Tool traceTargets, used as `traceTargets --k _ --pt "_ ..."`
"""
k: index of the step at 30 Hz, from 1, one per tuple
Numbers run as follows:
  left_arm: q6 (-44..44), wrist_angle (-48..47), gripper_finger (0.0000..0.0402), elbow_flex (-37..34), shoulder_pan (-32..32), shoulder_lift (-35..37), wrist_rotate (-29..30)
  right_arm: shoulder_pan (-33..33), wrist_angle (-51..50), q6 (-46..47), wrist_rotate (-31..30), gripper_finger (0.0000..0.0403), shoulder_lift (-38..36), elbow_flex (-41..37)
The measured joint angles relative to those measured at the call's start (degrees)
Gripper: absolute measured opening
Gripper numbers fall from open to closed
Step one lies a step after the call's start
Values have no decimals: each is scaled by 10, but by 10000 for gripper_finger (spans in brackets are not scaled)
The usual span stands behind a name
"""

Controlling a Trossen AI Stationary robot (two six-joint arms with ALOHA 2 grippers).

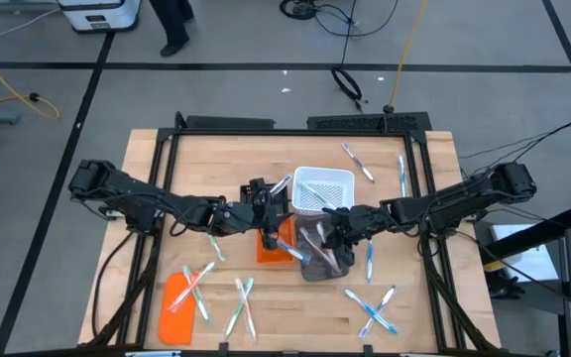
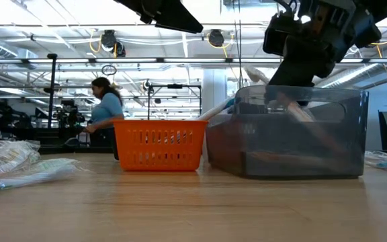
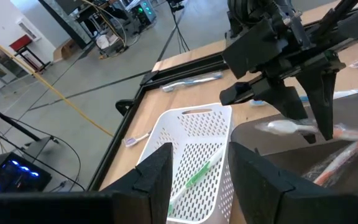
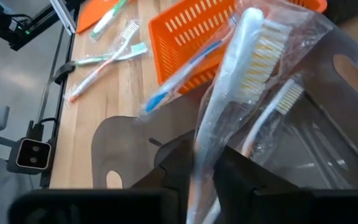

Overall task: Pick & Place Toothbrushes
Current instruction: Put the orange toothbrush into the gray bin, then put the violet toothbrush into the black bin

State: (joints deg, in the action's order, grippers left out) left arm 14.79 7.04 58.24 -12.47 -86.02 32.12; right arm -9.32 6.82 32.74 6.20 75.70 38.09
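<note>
Over the grey bin (image 1: 320, 260) at mid-tabletop, the right claw (image 4: 204, 168) pinches a wrapped toothbrush (image 4: 238, 87), about to drop it among several already sorted. Many toothbrushes (image 1: 370, 312) lie scattered on the tabletop (image 1: 424, 297), so I judge much remains; the left claw (image 3: 197, 180) hangs open above the orange basket (image 3: 194, 149).

Wrapped toothbrushes (image 1: 370, 312) scattered flat on table; white one (image 4: 229, 93) slanted over grey bin (image 4: 328, 143).
</note>
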Motion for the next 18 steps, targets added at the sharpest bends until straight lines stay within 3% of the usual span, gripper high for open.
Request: traceTargets --k 11,18 --pt "0 0 157 0 0 0 0 0 20 -22 0 153 0 0" --pt "0 0 157 0 0 0 0 1 20 -54 -1 168 -22 0"
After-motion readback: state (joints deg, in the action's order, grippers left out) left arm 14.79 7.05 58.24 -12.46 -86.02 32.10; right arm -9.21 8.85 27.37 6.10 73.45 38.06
